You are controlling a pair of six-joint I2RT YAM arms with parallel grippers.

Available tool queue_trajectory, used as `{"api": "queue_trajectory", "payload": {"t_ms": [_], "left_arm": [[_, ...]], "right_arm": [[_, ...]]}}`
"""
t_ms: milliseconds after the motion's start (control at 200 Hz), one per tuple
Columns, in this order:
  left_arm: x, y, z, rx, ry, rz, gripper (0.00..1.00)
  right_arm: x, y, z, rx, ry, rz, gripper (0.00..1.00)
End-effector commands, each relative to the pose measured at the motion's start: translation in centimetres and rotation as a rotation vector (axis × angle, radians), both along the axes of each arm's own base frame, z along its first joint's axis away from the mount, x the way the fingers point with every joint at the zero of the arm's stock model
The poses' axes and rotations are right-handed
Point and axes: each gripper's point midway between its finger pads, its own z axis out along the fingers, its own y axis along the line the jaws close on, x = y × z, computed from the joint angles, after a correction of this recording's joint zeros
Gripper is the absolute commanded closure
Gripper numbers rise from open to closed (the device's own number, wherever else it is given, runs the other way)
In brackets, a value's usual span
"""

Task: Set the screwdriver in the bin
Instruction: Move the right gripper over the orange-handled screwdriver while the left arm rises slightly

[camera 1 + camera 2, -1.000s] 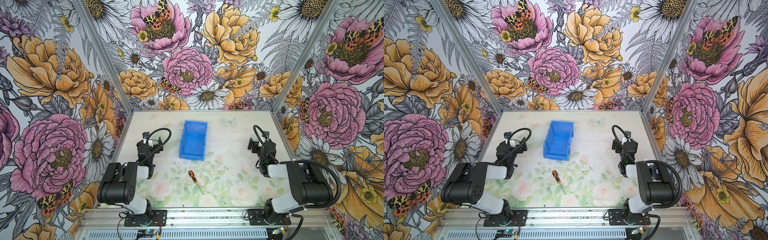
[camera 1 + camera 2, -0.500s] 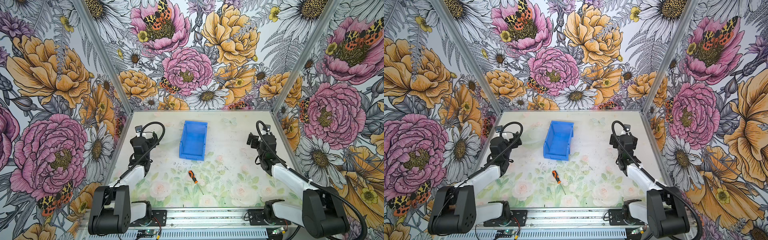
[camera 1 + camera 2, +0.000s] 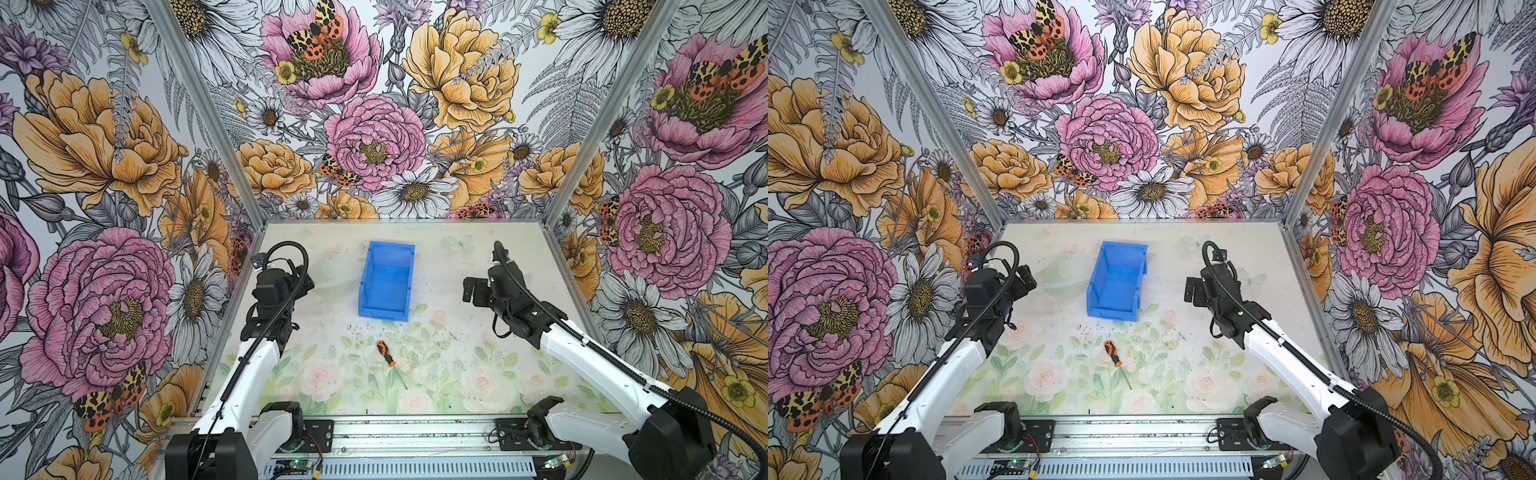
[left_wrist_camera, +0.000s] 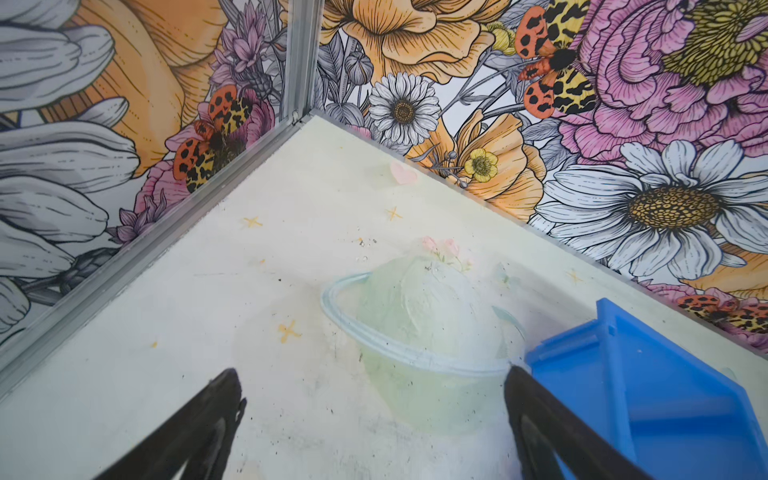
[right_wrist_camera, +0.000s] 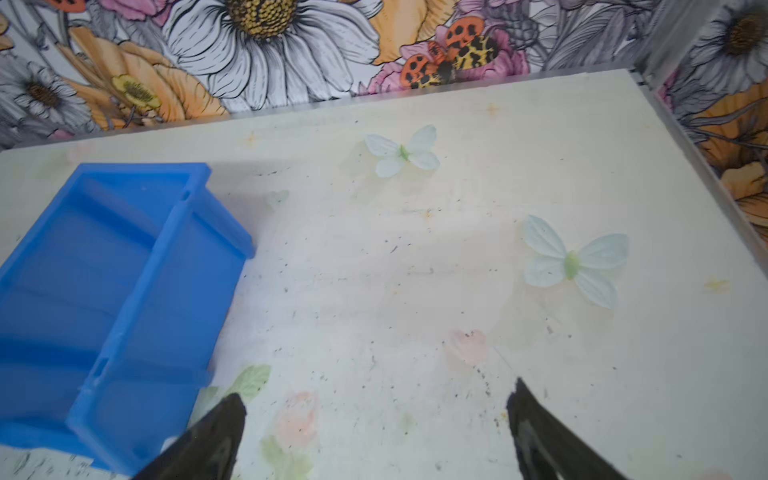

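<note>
The bin (image 3: 386,282) stands mid-tabletop (image 3: 449,332), toward the back. The screwdriver (image 3: 387,354) lies on the tabletop before the bin, apart from it, shaft pointing to the front edge. The left hand (image 3: 305,282) is left of the bin and the right hand (image 3: 471,290) is right of it, neither touching it.

The bin (image 3: 386,286) is bright blue, the screwdriver (image 3: 386,354) orange and black with a dark shaft, the table (image 3: 449,332) pale with faint pastel roses, and the walls (image 3: 374,141) bear pink, orange and white flowers.
</note>
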Motion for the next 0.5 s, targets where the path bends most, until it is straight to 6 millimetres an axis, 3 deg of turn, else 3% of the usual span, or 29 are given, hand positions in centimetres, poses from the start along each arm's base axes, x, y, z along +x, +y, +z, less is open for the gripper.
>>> {"api": "queue_trajectory", "payload": {"t_ms": [0, 290, 490], "left_arm": [[-1.6, -1.5, -1.3, -0.116, 0.077, -0.045, 0.01], [-4.4, -6.4, -2.1, -0.188, 0.135, -0.199, 0.01], [-7.8, -9.3, -3.3, -0.229, 0.234, -0.272, 0.01]], "right_arm": [[-1.8, 2.2, 0.5, -0.003, 0.03, 0.038, 0.01], [-5.5, 9.9, -2.1, -0.058, 0.134, 0.243, 0.01], [-7.5, 14.2, -4.0, -0.123, 0.183, 0.362, 0.0]]}}
